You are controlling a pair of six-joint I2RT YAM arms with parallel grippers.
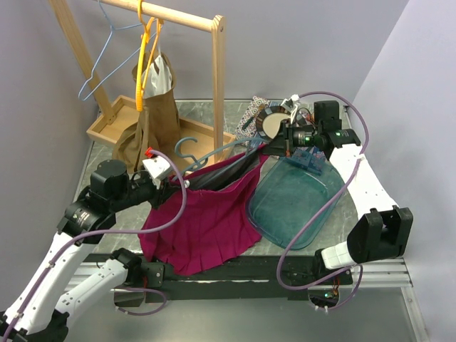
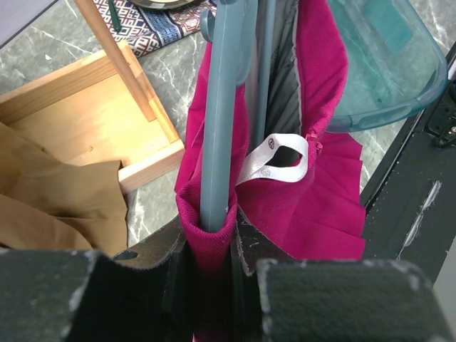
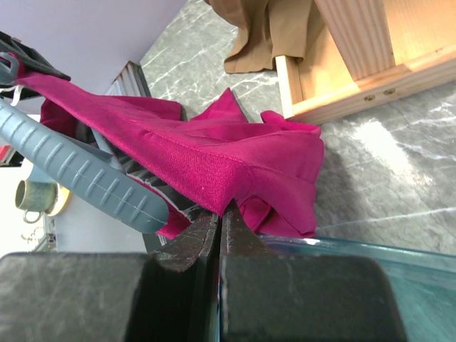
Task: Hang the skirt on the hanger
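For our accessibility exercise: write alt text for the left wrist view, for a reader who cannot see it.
The left gripper pinches a magenta skirt and a grey-blue hanger together. A white loop hangs from the skirt; a wooden tray with brown cloth lies left, a teal tub upper right.

Your top cam sits high behind both arm bases, facing forward and down, wide enough for the whole tabletop [image 1: 239, 117] and the wooden rack [image 1: 219, 71]. Your left wrist cam looks straight along the left end effector [image 2: 212, 246], very close on the skirt [image 2: 313, 206] and grey hanger [image 2: 221, 107]. Your right wrist cam looks past the right end effector [image 3: 221, 221], from well above the tabletop. All three share skirt, grey hanger, wooden rack and teal tray [image 1: 296, 199].
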